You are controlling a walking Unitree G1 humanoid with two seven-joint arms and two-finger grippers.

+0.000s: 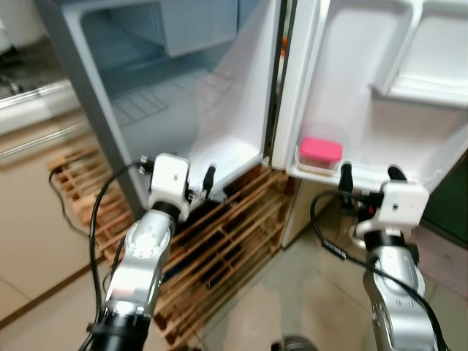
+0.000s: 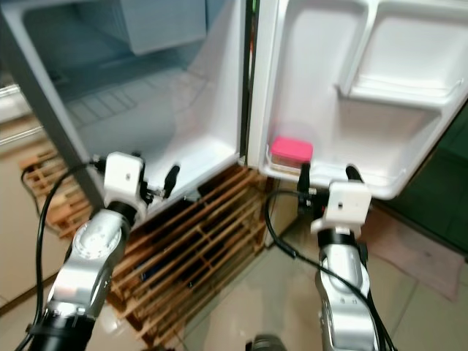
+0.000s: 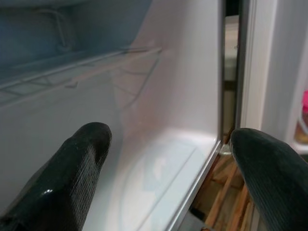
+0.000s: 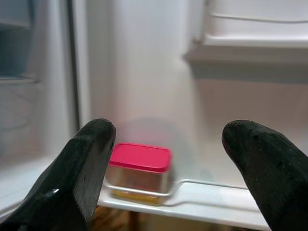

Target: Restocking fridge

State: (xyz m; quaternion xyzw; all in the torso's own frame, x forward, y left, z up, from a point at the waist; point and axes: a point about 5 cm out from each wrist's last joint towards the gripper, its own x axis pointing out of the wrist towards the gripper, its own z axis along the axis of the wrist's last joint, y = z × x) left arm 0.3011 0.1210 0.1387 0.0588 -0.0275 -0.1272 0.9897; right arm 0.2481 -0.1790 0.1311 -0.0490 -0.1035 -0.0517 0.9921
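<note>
Standing in front of the open fridge (image 1: 183, 110), you are holding both arms out ahead of you. Your left hand (image 1: 199, 183) is reaching toward the bottom of the fridge's inside, near its front edge. Its two black fingers (image 3: 72, 173) are spread wide apart, and nothing is sitting between them. In the left wrist view you are looking past those fingers at the white fridge floor and a wire shelf (image 3: 82, 67) higher up.

Your right hand (image 1: 368, 175) is pointing at the open fridge door (image 1: 380, 80), which is swinging out on your right side. This hand is also spread wide, and it is holding nothing. Its fingers (image 4: 82, 168) are sitting a little way back from the door, not touching it.

A box with a pink lid (image 1: 320, 153) is resting on the lowest door shelf (image 4: 202, 197), toward the hinge side. A thin wire rail is running along in front of it. The box looks clear, with something yellowish showing at the bottom. In the right wrist view the box is showing just past the tip of one finger. A second door shelf (image 1: 424, 91) is sitting higher up on the door.

Under the fridge a wooden pallet (image 1: 219, 248) is lying on the pale floor (image 1: 307, 292). A black cable (image 1: 58, 197) is trailing across the pallet's far side.
</note>
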